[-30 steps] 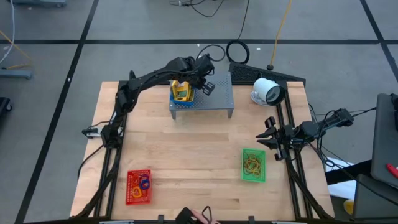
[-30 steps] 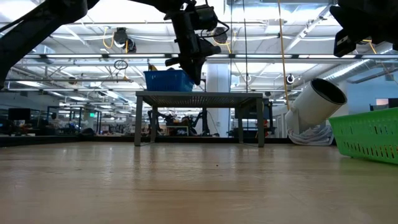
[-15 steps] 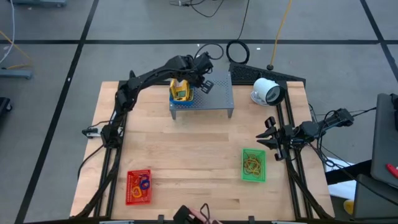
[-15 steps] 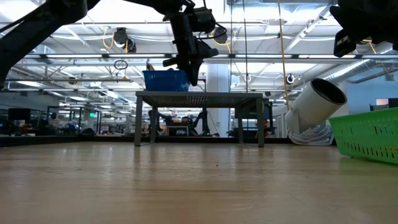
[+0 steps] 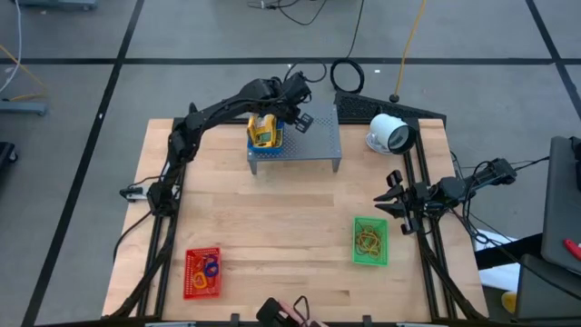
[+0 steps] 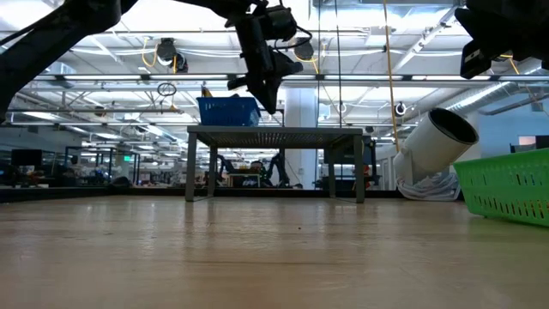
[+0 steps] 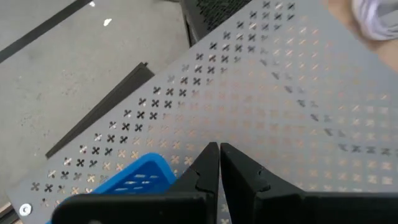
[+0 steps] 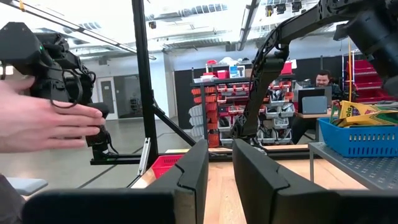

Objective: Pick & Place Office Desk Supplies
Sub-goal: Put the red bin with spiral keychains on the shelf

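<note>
The left gripper [image 5: 297, 115] reaches over the grey metal stand with holes [image 5: 313, 141], at three o'clock from the small blue plastic basket [image 5: 264, 136], fingers closed on nothing. The right gripper [image 5: 390, 202] waits at the counter's [image 5: 272, 227] three o'clock edge, fingers a little apart.

Two dark, near-black arms, slender jointed links. Left arm [image 5: 213, 116]: thin tube sections between bulkier joint housings, black cable running along it; boxy wrist block at the upper centre of the high view. Right arm [image 5: 454, 189]: same matte black build, loose black cables trailing off at right of frame. Left gripper [image 7: 219, 163] fingers: flat, tapered black wedges with stepped edges. Right gripper [image 8: 217, 163] fingers: broad black angular plates.
</note>
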### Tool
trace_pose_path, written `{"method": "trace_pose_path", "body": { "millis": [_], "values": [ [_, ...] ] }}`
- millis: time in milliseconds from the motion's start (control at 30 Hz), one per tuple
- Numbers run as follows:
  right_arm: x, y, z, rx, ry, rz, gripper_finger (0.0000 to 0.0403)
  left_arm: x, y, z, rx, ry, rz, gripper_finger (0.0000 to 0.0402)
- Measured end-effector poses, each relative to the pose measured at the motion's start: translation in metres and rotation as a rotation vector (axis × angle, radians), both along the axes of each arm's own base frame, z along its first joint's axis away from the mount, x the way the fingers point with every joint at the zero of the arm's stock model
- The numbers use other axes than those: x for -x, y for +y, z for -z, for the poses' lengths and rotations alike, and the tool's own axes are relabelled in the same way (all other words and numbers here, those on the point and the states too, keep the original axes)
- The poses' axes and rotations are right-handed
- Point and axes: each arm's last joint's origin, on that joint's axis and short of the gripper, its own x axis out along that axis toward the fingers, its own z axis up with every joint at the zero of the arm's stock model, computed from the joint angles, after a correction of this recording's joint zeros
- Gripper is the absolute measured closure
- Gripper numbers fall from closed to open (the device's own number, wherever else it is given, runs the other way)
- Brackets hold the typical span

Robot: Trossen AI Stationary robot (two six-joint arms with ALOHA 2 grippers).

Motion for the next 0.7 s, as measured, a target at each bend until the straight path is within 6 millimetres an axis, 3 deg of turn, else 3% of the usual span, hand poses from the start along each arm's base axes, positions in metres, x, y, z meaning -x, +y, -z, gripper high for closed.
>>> {"method": "trace_pose_path", "body": {
  "millis": [300, 700],
  "values": [
    [0.0, 0.0, 0.0, 0.0, 0.0, 0.0, 0.0339, -0.001, -0.008, -0.028, 0.066, -0.133, 0.159, 0.0376],
    [0.0, 0.0, 0.0, 0.0, 0.0, 0.0, 0.0339, 0.031, -0.062, -0.091, 0.05, -0.221, 0.405, 0.0376]
  ]
}}
